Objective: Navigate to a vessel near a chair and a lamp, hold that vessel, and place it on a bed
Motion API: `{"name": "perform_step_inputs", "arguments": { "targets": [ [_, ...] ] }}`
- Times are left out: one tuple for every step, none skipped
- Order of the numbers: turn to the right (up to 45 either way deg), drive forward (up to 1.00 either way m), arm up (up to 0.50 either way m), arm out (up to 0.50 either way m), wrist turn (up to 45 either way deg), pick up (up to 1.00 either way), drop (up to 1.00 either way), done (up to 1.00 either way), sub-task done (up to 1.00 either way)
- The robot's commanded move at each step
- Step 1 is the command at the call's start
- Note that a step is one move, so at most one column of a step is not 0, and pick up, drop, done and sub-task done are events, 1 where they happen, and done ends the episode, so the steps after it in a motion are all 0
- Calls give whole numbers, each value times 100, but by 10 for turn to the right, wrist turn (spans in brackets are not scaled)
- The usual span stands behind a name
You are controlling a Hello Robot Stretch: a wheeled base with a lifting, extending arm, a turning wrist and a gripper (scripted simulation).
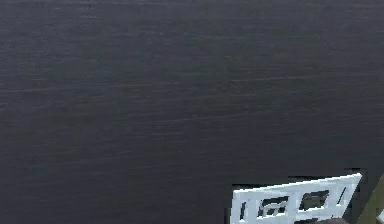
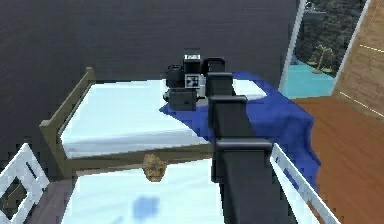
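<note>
A bed [image 2: 120, 110] with a wooden frame and white sheet stands in the arm side view's middle, a blue blanket [image 2: 270, 115] bunched over its right part. My arm rises from the bottom edge, and the gripper [image 2: 176, 88] sits above the bed near the blanket's left edge. I cannot tell whether it holds anything. A small tan rounded thing [image 2: 153, 167], perhaps the vessel, lies by the bed's wooden footboard at the edge of a nearer white surface [image 2: 140, 200].
A dark wall [image 1: 180, 90] stands close ahead in the forward view, with a white railed frame [image 1: 295, 203] at its bottom right. White rails [image 2: 20, 185] stand at the arm side view's bottom left. Wooden floor [image 2: 350, 125] and a glazed opening [image 2: 322, 50] lie to the right.
</note>
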Motion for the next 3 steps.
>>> {"name": "perform_step_inputs", "arguments": {
  "targets": [
    [0, 0, -40, 0, 0, 0, 0, 0, 0],
    [0, 0, -32, 0, 0, 0, 0, 0, 0],
    [0, 0, 0, 0, 0, 0, 100, 0, 0]
  ]
}}
